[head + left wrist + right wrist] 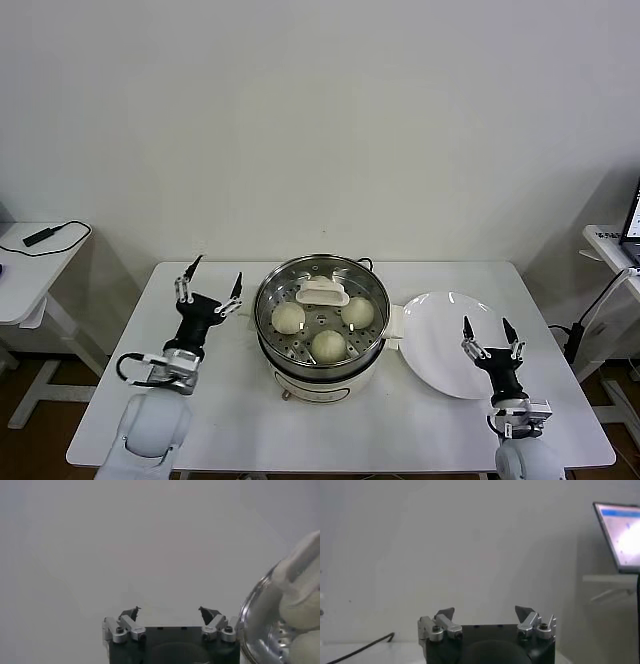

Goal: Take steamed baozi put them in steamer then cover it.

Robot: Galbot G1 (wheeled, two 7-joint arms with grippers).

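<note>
The steamer (268, 300), a shiny steel pot on a cream-white base, stands mid-table. Three baozi (288, 317) show on its perforated tray; a fourth is hidden or out of view. A glass lid with a white handle (322, 292) lies over the pot. My left gripper (210, 280) is open and empty, fingers pointing forward, left of the steamer. My right gripper (487, 332) is open and empty, at the right edge of the white plate (440, 320). The left wrist view shows its open gripper (169, 611) and the steamer's rim (252, 625). The right wrist view shows its open gripper (484, 612).
The white plate is bare, right of the steamer. A side table (20, 275) with a black cable stands at far left. A laptop (632, 215) on a stand and a hanging cable (590, 310) are at far right; the laptop screen (620, 535) also shows in the right wrist view.
</note>
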